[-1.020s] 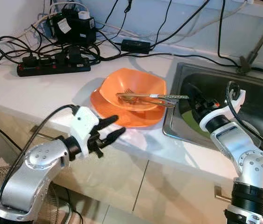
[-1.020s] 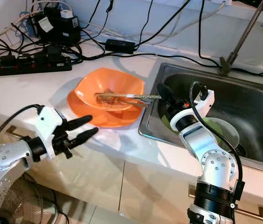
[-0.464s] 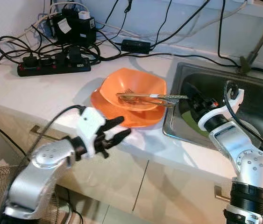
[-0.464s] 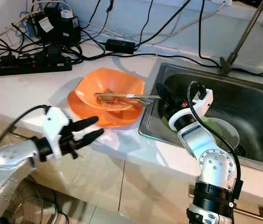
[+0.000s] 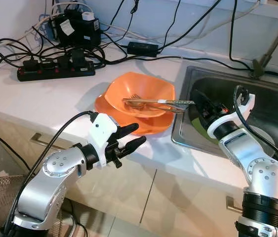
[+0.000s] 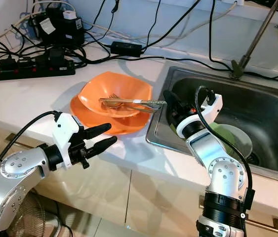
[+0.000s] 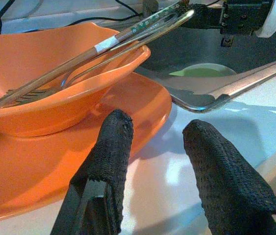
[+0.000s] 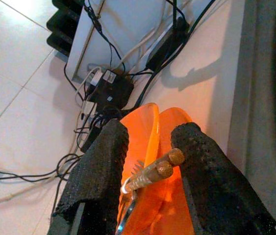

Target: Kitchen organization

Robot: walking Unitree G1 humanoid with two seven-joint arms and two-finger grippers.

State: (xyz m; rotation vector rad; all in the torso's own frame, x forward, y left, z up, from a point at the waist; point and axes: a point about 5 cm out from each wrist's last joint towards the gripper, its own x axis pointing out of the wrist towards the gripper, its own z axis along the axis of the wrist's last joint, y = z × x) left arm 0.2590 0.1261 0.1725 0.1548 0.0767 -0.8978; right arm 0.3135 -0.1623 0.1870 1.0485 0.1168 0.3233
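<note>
now | right gripper [image 8: 150,161] around, maybe touching, chopsticks [image 5: 178,103] | bowl [image 5: 141,89]

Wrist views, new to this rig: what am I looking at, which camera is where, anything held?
It is a humanoid robot at a kitchen counter. Two pictures come from its head, looking down. The other two come from cameras on each wrist, looking along that claw's two black fingers.

On the counter, an orange bowl sits on an orange plate, with chopsticks and a fork in the bowl. A sink lies beside it.

The left claw is open at the plate's edge, holding nothing. The right claw is open, its fingers either side of the chopstick ends.
</note>
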